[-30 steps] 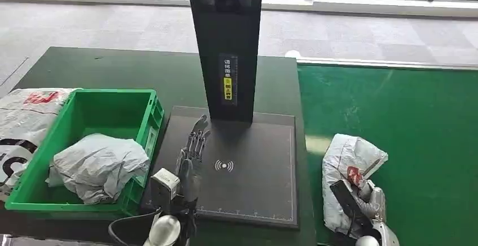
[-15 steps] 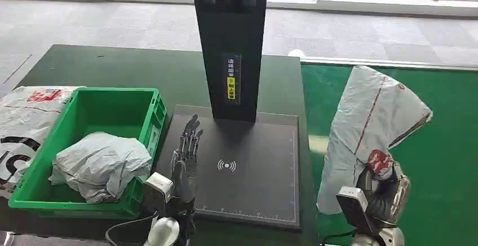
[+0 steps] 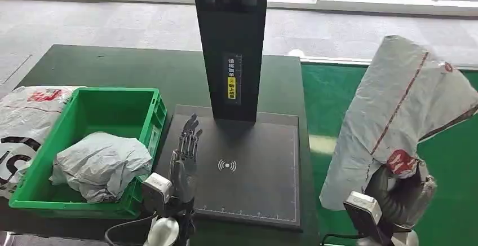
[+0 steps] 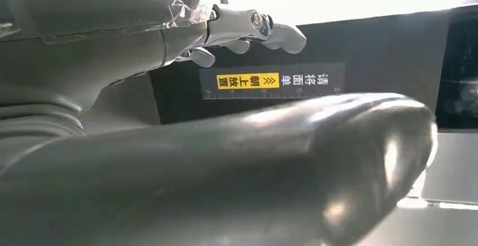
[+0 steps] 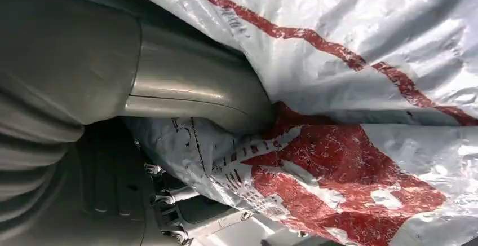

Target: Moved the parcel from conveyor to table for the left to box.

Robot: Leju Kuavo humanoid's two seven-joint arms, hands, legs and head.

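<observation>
Right robot hand (image 3: 401, 192) grips crinkled grey plastic parcel (image 3: 397, 110).

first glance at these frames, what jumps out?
The big grey parcel with red print, held up by the right hand above the green conveyor. Next, the tall black scanner column over the dark scan pad, where the left hand hovers open. Far left, a green crate holds another grey parcel.
</observation>
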